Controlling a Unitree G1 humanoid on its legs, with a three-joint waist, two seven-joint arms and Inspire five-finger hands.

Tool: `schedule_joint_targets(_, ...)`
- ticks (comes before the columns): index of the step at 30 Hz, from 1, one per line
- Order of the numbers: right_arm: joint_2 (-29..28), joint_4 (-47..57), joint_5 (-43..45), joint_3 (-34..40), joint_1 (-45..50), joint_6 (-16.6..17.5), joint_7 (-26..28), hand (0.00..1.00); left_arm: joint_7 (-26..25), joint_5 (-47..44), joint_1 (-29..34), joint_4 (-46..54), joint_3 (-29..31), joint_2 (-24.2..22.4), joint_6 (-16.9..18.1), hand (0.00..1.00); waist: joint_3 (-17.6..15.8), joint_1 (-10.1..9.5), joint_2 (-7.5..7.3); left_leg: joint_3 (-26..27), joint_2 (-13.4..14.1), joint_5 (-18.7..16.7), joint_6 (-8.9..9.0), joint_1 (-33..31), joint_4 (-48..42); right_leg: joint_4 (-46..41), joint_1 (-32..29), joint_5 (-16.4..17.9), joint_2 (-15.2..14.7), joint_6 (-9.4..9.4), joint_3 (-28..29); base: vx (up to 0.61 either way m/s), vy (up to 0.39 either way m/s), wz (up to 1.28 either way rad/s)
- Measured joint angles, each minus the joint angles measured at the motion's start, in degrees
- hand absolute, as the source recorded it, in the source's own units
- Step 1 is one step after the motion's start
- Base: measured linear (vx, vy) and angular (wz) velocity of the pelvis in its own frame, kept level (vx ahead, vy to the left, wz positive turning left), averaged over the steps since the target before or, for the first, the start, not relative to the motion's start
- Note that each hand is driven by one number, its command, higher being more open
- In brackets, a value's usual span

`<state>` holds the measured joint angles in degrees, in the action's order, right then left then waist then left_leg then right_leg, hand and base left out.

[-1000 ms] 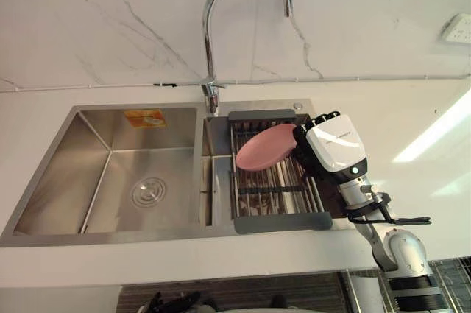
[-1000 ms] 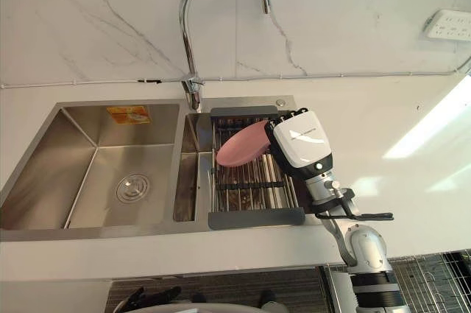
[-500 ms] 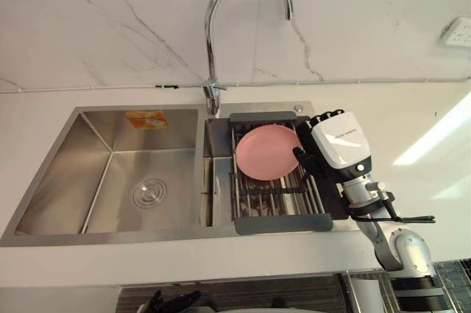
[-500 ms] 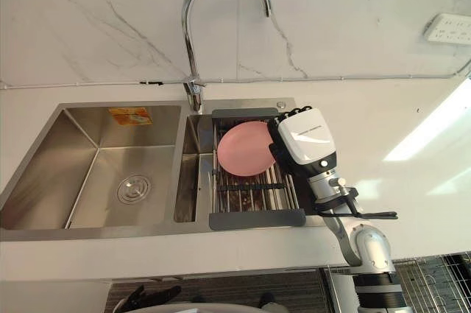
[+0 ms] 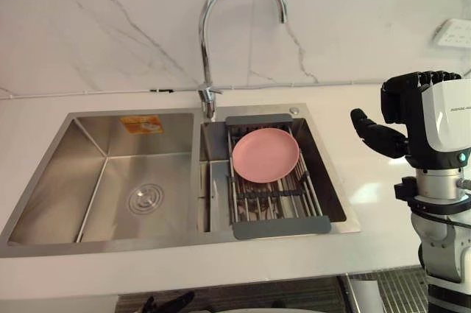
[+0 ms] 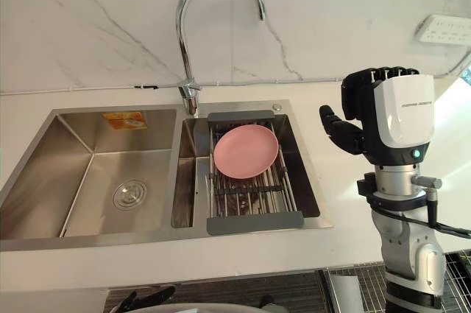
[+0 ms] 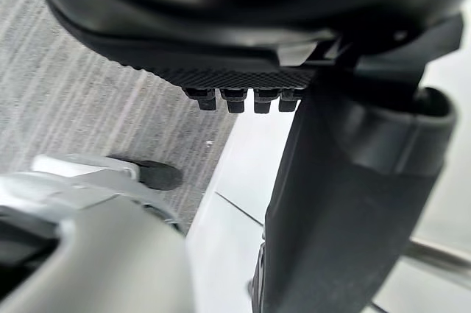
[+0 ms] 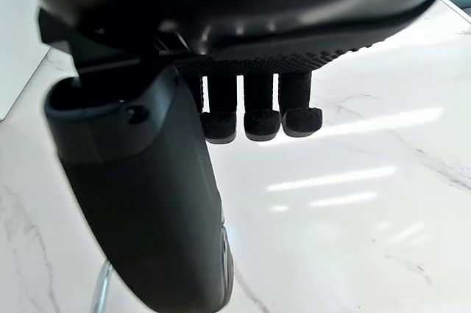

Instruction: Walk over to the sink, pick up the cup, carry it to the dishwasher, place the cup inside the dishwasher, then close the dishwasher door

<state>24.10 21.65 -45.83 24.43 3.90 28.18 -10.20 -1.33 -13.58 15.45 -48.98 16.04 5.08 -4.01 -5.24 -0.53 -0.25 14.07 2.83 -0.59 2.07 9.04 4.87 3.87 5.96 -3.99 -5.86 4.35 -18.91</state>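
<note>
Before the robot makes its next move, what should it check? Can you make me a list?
1. Something to pick up: ok. The rack over the sink carries a pink plate, not a cup.
2. Is the right hand free: ok. It holds nothing and is raised over the counter right of the sink.
3. Is the right hand clear of the pink plate: ok, they are apart.
4. Is the pink plate settled: ok, it lies on the rack.
5. Is the left hand free: ok; it hangs above the floor.
6. Is the faucet out of the way: ok, it stands behind the basins.
</note>
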Motion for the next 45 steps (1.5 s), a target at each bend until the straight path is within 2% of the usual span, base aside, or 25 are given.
schedule_joint_targets(5,0.0,3.7,4.1,-1.3,3.6,1.7,12.3,1.0,0.3,0.0,0.1,2.1,0.2,-0.1,-0.8,1.0,0.3,0.26,-0.12,0.4,0.0,0.0,-0.02,0.0,0.0,-0.1,-0.3,0.1,0.0,0.04,0.3,-0.01,-0.003,-0.03)
schedule_joint_targets(12,0.1,3.7,4.1,-7.2,5.0,1.2,21.3,1.0,0.3,-0.8,0.3,2.7,-0.1,-0.1,-1.6,1.0,0.3,0.26,-0.18,0.5,0.0,-0.1,-0.13,-0.6,-0.1,-0.3,-1.1,0.1,0.0,0.06,0.6,0.0,0.0,-0.01)
schedule_joint_targets(20,0.7,1.9,2.8,-10.6,5.6,0.7,21.6,1.0,0.2,-1.0,0.6,3.6,-1.4,0.4,-1.9,1.0,0.1,0.06,-0.44,0.4,-0.1,-0.4,-0.24,-0.9,-0.5,-0.5,-1.1,0.3,-0.2,0.22,0.4,-0.02,-0.007,0.01)
schedule_joint_targets(30,2.2,-6.0,-4.2,-16.2,5.7,0.2,21.0,1.0,-0.2,-1.0,0.4,3.7,-3.9,1.2,-1.9,1.0,0.0,-0.31,-0.51,-0.4,-0.1,-0.4,-0.28,-1.7,-0.7,-1.0,-1.7,0.8,-0.3,0.09,-0.3,-0.02,-0.023,0.04)
schedule_joint_targets(45,2.6,-14.4,-10.9,-21.5,5.0,-0.3,8.9,1.0,-0.7,-1.1,-0.2,3.6,-6.4,2.3,-1.6,1.0,-0.3,-0.77,-0.25,-1.5,0.1,-0.5,-0.26,-2.6,-1.5,-1.1,-1.7,1.0,-0.3,0.12,-1.3,-0.04,-0.021,0.03)
